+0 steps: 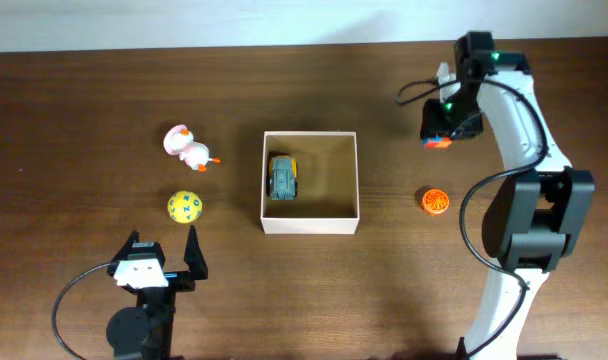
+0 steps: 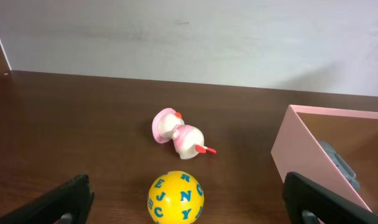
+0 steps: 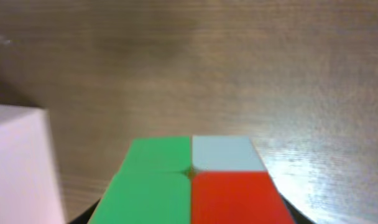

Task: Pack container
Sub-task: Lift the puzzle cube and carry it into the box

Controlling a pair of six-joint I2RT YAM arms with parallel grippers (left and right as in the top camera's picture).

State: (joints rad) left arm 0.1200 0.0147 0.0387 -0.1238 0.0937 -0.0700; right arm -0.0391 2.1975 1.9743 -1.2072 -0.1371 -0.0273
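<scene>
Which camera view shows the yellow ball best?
The left wrist view: the yellow ball is close and its blue letters are readable. The overhead view shows it small, left of the container. The right wrist view does not show it.

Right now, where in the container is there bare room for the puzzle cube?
In the container, the floor right of the toy car is bare up to the right wall. It is crowded along the left wall, where the car sits.
</scene>
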